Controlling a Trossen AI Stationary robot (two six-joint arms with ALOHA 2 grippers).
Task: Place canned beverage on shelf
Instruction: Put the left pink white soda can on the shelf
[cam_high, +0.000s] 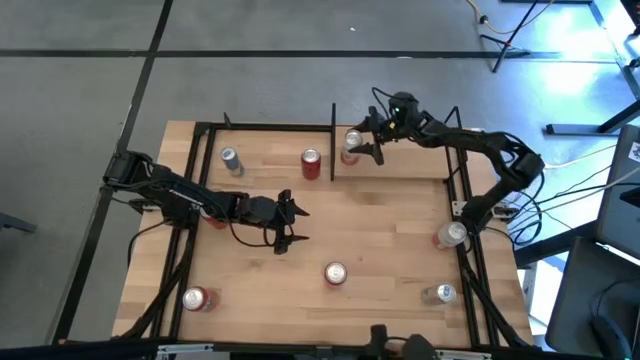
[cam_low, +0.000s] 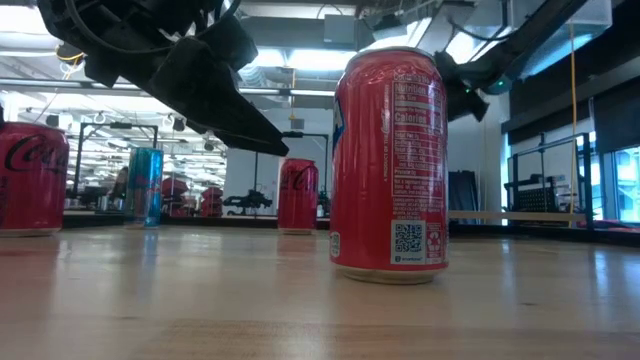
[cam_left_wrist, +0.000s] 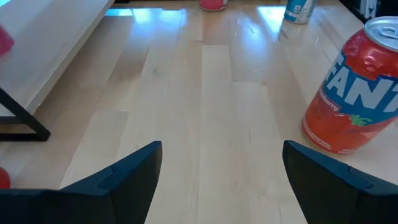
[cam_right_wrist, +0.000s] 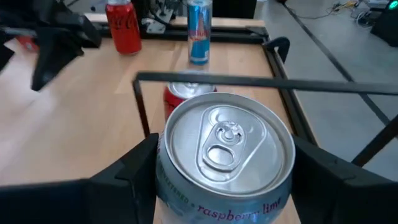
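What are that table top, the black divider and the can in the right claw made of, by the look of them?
Table top: pale wood planks, visible grain and seams, smooth sheen.
Black divider: looks like an open frame of thin metal bar, matte black; could be painted.
Raspberry lime can, between the right gripper's fingers: bare silvery aluminium lid with pull tab, printed wall.

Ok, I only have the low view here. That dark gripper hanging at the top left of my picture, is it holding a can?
Observer: No. That is the left gripper, open and empty over mid-table. The Fanta can stands ahead of it, untouched.
Operator: And the right one?
Observer: The right gripper is at the shelf, its fingers against both sides of a raspberry lime can.
Operator: Which side of the divider?
Observer: Just right of the black divider; a red can stands left of it.
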